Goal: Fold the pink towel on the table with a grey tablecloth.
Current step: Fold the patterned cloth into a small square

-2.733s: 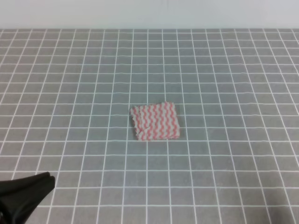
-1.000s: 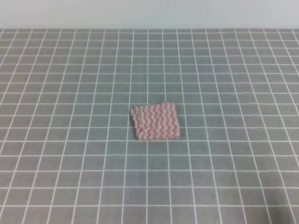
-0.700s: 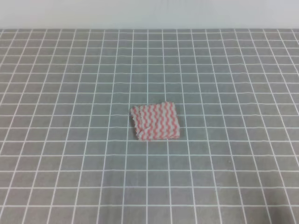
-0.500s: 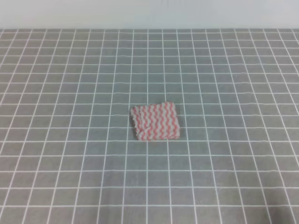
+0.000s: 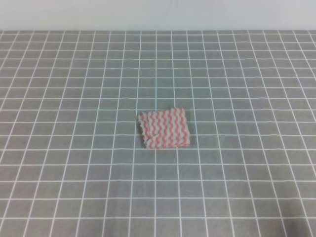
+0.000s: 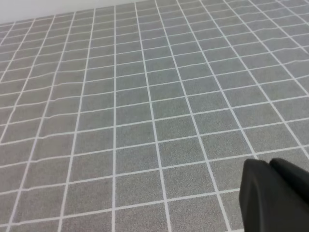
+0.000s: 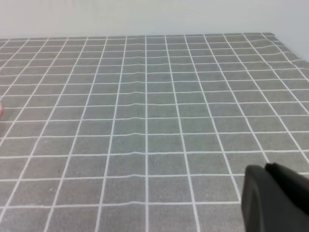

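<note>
Grey gridded desk [image 5: 74,98] carries the pink towel [image 5: 164,128], folded small, lying alone. Left end effector [image 6: 275,195] and right end effector [image 7: 273,198] show only dark edges; their state cannot be told.

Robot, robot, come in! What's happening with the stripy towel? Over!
Pink towel lies folded, mid-table, untouched. Both grippers off it, low in their wrist views; jaws can't be judged. Nothing in the way on the grey tablecloth.

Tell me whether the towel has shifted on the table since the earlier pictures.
No. The towel lies on the same grid squares of the tablecloth, its edges meeting the same white lines.
</note>
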You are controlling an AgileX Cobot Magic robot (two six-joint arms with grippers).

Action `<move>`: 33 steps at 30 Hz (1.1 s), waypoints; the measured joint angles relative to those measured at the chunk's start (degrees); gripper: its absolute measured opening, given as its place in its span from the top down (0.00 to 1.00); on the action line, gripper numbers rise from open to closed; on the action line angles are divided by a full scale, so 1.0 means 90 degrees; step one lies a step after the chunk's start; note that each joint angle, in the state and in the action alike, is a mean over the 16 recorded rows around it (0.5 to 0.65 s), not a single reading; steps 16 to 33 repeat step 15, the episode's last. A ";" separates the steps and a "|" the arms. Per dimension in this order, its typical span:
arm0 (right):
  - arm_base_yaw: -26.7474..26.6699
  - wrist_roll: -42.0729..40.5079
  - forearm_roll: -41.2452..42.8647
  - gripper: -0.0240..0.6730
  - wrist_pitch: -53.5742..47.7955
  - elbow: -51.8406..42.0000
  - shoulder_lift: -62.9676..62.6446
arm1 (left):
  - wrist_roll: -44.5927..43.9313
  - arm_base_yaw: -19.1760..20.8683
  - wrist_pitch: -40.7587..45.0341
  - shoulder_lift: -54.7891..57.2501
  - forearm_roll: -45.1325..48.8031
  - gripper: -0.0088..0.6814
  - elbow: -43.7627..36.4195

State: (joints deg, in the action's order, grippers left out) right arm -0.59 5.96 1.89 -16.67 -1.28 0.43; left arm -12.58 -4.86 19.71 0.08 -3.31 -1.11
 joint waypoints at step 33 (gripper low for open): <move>0.0002 0.0000 -0.0006 0.97 0.0014 0.0084 -0.0047 | 0.0024 -0.0003 -0.0025 -0.0014 0.0011 0.99 -0.0032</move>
